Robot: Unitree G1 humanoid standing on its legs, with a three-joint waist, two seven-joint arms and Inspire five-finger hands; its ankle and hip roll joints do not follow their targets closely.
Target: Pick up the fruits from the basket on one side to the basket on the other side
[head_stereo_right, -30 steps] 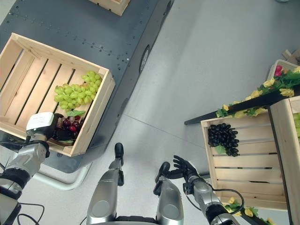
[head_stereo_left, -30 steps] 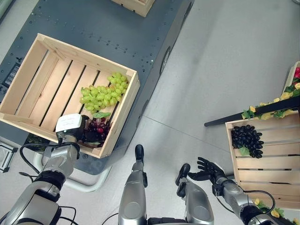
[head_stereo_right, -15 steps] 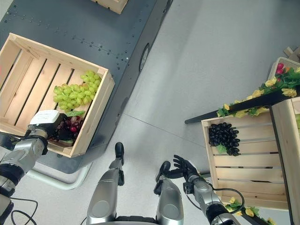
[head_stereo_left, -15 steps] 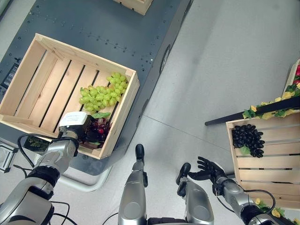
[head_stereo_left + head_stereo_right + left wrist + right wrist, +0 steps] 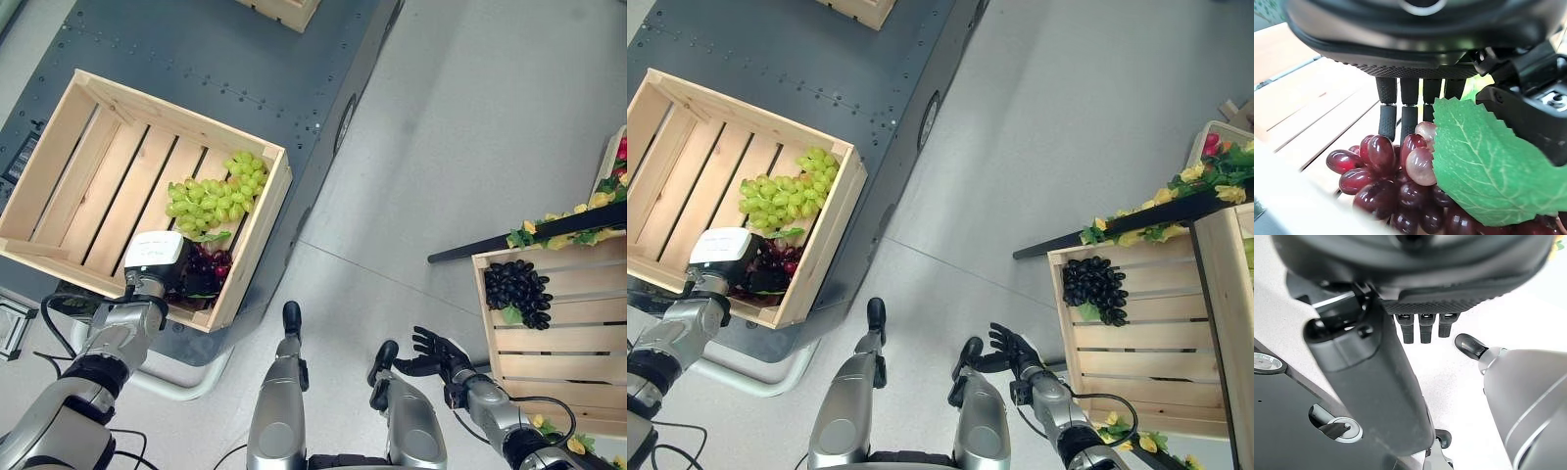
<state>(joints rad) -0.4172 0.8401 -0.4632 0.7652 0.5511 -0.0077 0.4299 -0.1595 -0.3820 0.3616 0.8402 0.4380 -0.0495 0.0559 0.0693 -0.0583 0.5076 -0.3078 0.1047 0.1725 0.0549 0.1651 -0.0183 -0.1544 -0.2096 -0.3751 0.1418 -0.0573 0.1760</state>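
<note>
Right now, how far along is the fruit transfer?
Done: black grapes lie in the right crate. In hand: left hand closing on the red grapes, fingers curling. Left: red grapes, green grapes in the left crate. Right hand idle, open.

You see pale grey floor (image 5: 460,127); dark riveted metal platform (image 5: 225,59) at 11 o'clock.

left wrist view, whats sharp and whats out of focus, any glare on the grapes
In the left wrist view the red grapes and the green leaf are sharp, with small bright highlights on the glossy grapes; the crate slats behind are softer, and the pale rim along the near edge is blurred. The left hand curls its fingers onto the bunch.
</note>
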